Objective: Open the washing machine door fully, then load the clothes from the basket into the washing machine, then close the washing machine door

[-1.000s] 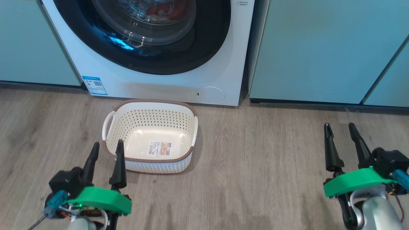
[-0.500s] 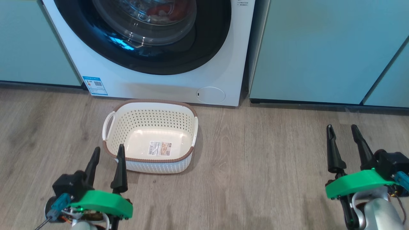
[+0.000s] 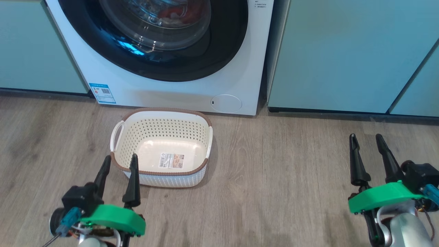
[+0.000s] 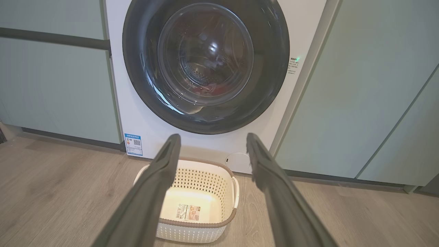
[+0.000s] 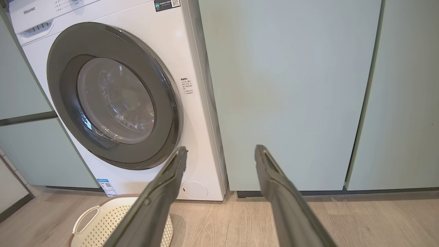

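The left gripper (image 3: 121, 156) has come a little way back toward the robot and a little to the right, by the near left corner of the basket (image 3: 171, 172), and the head camera has tipped a tiny bit, so the washing machine (image 3: 171, 94) sits slightly lower in its view.

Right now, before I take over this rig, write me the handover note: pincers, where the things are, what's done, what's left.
Left pincer: open, empty, low by the near rim of the basket.
Right pincer: open, empty, above the floor, well right of the basket.
Basket: empty, in front of the washing machine.
Clothes: red fabric inside, seen through the washing machine door.
Door: looks shut, flush with the front.
Done: loading and, apparently, closing.
Left: nothing evident; latch cannot be seen.
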Robot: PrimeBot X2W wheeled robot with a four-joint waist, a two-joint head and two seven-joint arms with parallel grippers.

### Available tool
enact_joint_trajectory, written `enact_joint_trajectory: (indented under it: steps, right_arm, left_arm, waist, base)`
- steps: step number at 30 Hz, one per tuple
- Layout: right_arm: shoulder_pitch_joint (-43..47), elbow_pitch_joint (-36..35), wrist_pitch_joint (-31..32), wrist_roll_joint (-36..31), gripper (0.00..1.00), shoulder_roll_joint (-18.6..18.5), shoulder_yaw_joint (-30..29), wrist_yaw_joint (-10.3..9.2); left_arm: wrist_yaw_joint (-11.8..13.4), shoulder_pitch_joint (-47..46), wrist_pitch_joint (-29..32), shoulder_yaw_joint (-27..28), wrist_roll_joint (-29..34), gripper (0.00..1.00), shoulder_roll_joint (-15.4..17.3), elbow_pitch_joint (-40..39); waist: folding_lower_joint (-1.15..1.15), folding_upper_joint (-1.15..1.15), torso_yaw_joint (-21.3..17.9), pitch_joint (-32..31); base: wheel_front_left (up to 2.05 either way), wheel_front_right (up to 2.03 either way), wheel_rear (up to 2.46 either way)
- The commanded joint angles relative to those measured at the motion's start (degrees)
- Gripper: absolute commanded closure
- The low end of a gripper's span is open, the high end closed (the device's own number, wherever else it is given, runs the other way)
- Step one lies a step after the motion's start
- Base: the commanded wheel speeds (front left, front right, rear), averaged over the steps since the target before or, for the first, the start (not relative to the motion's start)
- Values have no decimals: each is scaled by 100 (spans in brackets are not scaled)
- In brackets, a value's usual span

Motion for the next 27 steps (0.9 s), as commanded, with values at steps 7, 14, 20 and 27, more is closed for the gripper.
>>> enact_joint_trajectory:
  steps: [7, 14, 20, 27]
  right_arm:
    - [-112, -126, -38, -16, 0, -14, 180, -1]
    - [1, 51, 0, 0, 100, 0, 37, 0]
    - [60, 383, 71, 157, 100, 17, 13, 1]
    - [51, 349, 186, 607, 100, 15, 20, 1]
  left_arm:
    - [-74, -81, -56, 162, -157, 0, 63, -70]
    - [-131, 108, 0, 2, -295, 100, 1, 137]
    - [-137, 182, 85, 18, -457, 100, -21, 462]
    - [-163, 137, 198, 67, -880, 100, -16, 463]
  waist:
    - [0, 0, 8, -27]
    - [0, 0, 26, -24]
    - [0, 0, 22, -20]
    - [0, 0, 3, -9]
  base:
    - [0, 0, 0]
    - [0, 0, 0]
    - [0, 0, 0]
    - [0, 0, 0]
